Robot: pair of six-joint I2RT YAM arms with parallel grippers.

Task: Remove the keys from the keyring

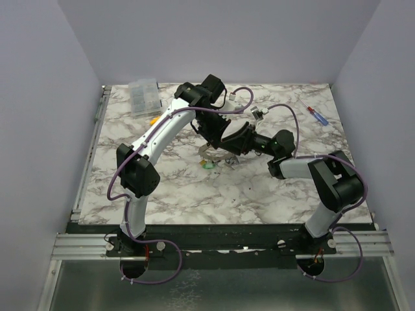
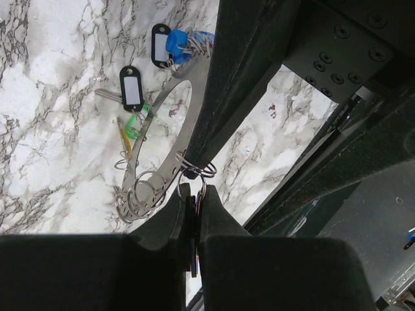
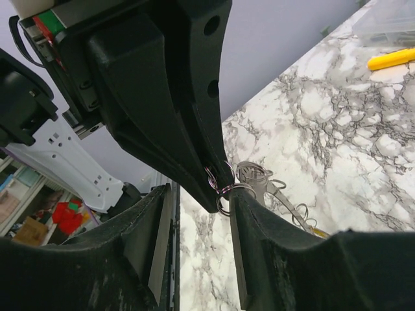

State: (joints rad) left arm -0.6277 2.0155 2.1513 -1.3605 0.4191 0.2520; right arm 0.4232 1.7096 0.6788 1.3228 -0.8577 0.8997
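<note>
— Where is the large flat grey metal keyring [image 2: 163,167]?
— Held up above the marble-patterned tabletop [image 1: 194,194], near its middle, right where the two pincers meet. One black finger of the right gripper [image 3: 198,207] lies across the ring's band; I cannot tell whether it presses on it. That gripper's fingers stand apart, with marble showing between them.
— And the left gripper [image 2: 192,194]?
— Its tip is just beside the ring's near edge. It is pinched together on a small wire split ring [image 2: 194,172] threaded on the band.
— How does the ring look?
— Wide like a washer, with a big round hole. It does not lie flat. More wire loops bunch at one end. The small keys with coloured plastic tags [image 2: 131,87] fan out along its outer edge: two black tags with white labels, a blue one, a green one and a yellow one, all hanging above the table.
— The arms?
— The left arm reaches forward and bends right, wrist pointing down. The right arm stretches low to the left. A red-and-blue screwdriver [image 1: 316,115] lies well apart at the far right, and a clear plastic box [image 1: 144,96] at the far left.
</note>
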